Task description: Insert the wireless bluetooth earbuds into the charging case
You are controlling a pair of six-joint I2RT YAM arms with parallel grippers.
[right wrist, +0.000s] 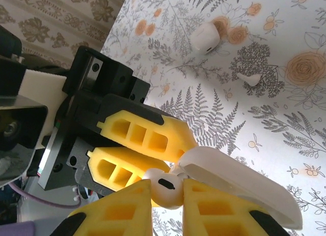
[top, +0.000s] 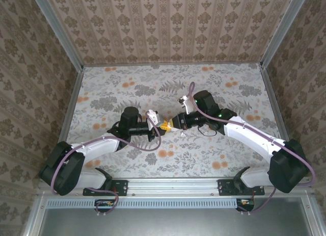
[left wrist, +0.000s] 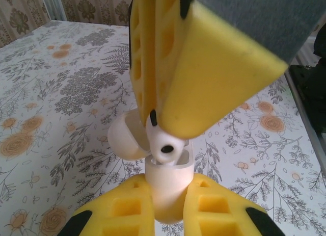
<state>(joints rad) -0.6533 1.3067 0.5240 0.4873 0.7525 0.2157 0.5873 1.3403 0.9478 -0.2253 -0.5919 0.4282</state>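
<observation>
My left gripper [left wrist: 165,187] [top: 157,125] is shut on the body of the white charging case [left wrist: 164,182], held upright above the table. Its lid [left wrist: 124,137] hangs open to the left. My right gripper [right wrist: 167,189] [top: 171,124] is shut on one white earbud [right wrist: 165,187], and its yellow fingers [left wrist: 214,78] come down from above. That earbud [left wrist: 165,144] sits at the case's open mouth, its stem hidden inside. In the right wrist view the case lid [right wrist: 239,182] juts right from between the left fingers [right wrist: 142,136]. Another tiny white bit [right wrist: 249,79] lies on the table.
A white rounded lump [right wrist: 205,38] rests on the floral tablecloth [top: 127,88] beyond the tiny bit. Both arms meet near the table's middle. Patterned walls close in the left, right and far sides, with a metal rail [top: 173,185] along the near edge.
</observation>
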